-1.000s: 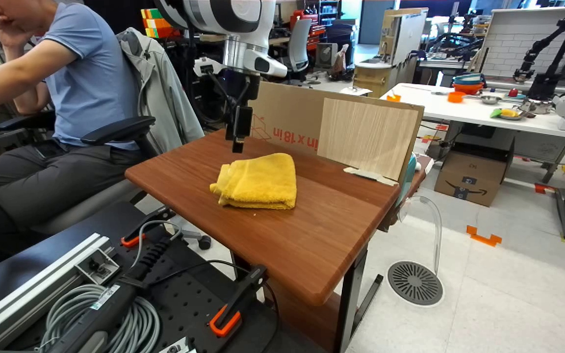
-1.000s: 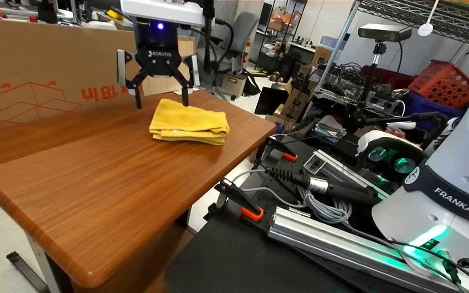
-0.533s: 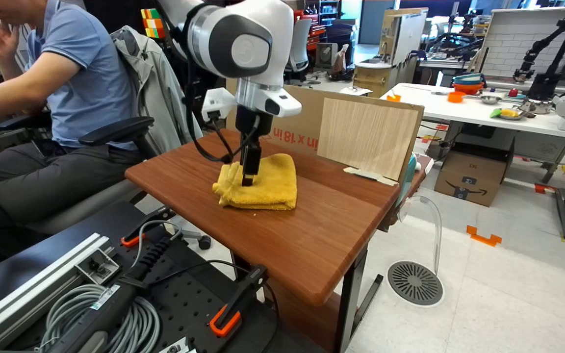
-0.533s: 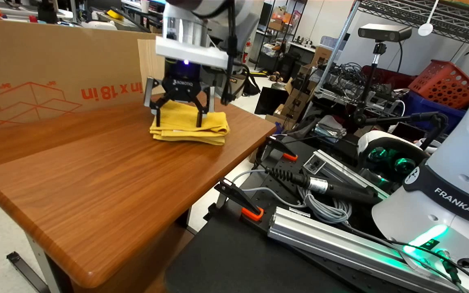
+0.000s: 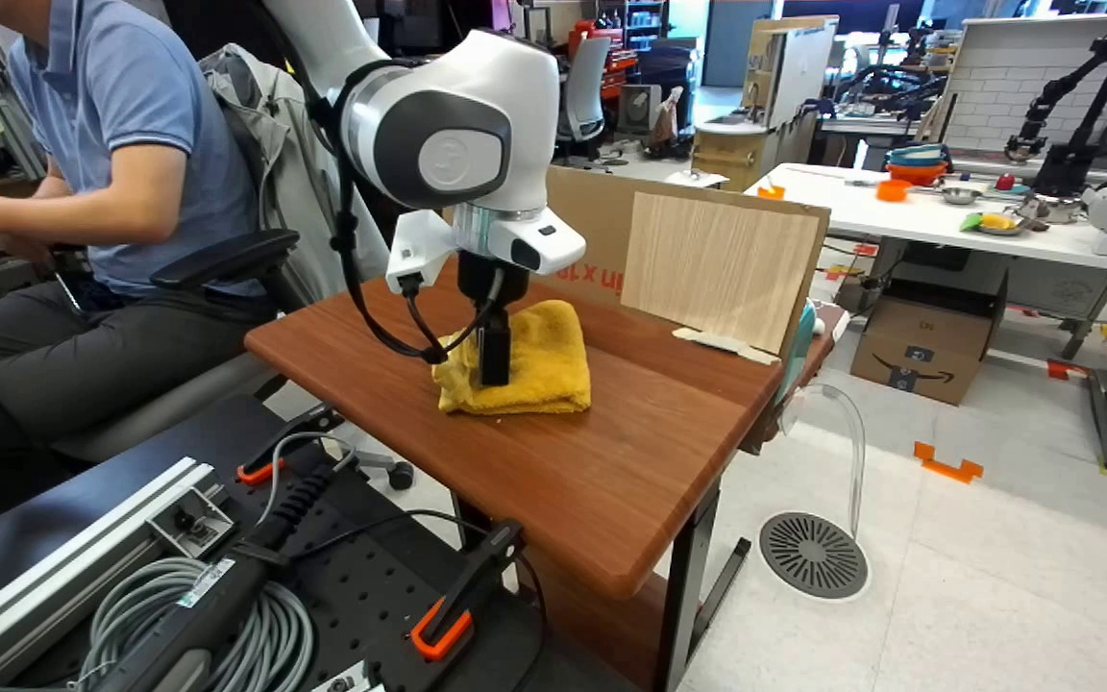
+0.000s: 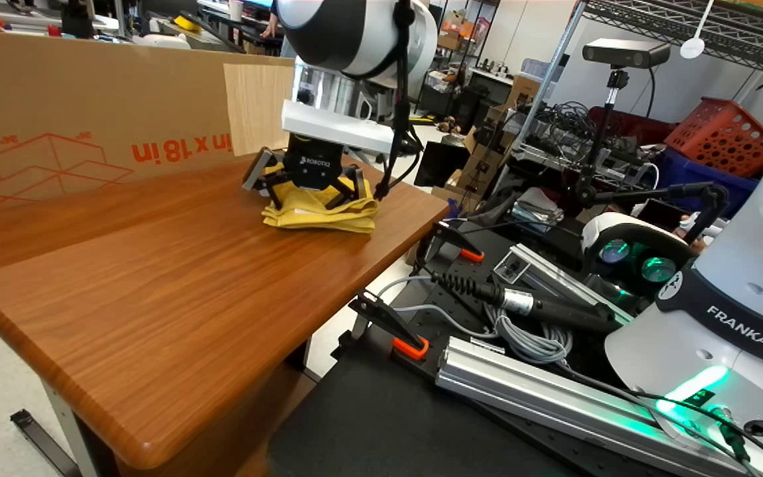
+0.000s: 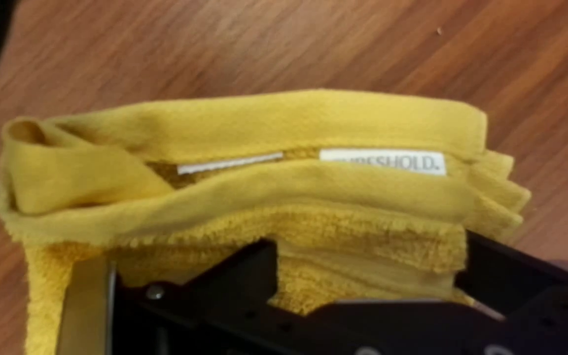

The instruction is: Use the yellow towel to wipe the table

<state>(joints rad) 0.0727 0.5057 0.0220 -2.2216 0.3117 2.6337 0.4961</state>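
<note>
The folded yellow towel lies on the reddish-brown table, near its far left corner in this exterior view. My gripper is pressed down on it from above. In another exterior view its fingertips slant inward into the cloth, with the towel bunched between them. In the wrist view the towel shows its hem folds and a white label, and fabric fills the gap between the black fingers. The gripper is open on the towel. The fingertips are partly hidden by cloth.
A cardboard panel stands along the table's back edge, with a wood-grain board on it. A seated person is beside the table. A black bench with clamps, cables and an aluminium rail borders the table's near side.
My gripper has come down from above the towel, open, onto it. The towel is bunched and has shifted slightly right in both exterior views.
</note>
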